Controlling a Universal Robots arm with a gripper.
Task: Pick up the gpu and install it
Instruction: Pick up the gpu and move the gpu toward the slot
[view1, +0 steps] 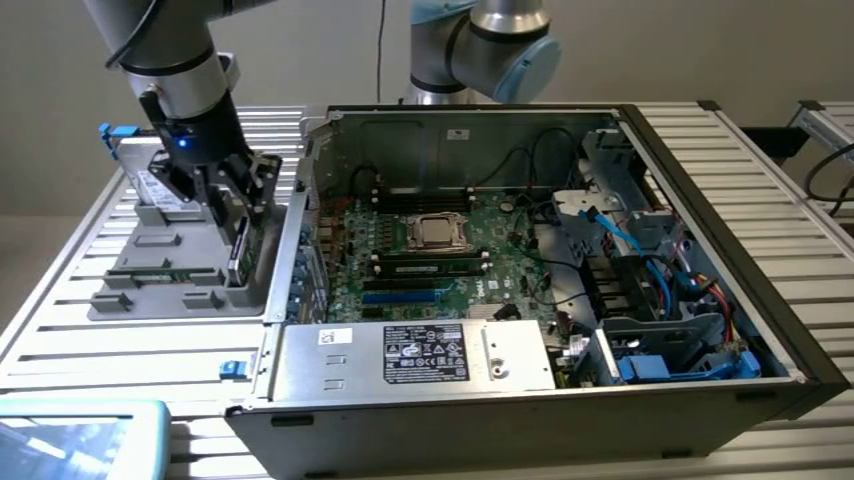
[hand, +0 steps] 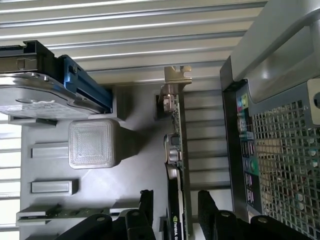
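Jaws: two black jaws, apart, one on each side of the gpu (view1: 240, 252) (hand: 176, 145); the wrist view shows a gap between each jaw and the card, so nothing is gripped.
Gpu, place: standing on edge in a slot of the grey tray (view1: 174, 316) (hand: 135, 165), along the tray edge nearest the computer case (view1: 441, 130) (hand: 280, 150).
Gpu, look: thin card seen edge-on, with a black shroud on one face, a dark green board and a silvery end bracket (hand: 177, 75) at the end away from the jaws.
Gpu, count: one.
Hard drive: one, silver, in a blue carrier (hand: 85, 87), propped in the tray (view1: 147, 188) (hand: 30, 95) near its far corner, well apart from the card.
Memory stick: one narrow green strip (hand: 65, 212) lies in the tray on the hard-drive side of the card.
Raised block: one square grey block (hand: 92, 142) stands in the tray between hard drive and card.
Case: one, open on its side on the bench (view1: 80, 350) (hand: 125, 35), just beside the tray, with a motherboard (view1: 414, 265) and a power supply (view1: 427, 355) inside.
Hidden: the lower edge of the card sits down in the slot, and in the exterior view the jaws cover its upper part.
Hard to make out: the printing on the shroud and how many sticks sit on the motherboard.
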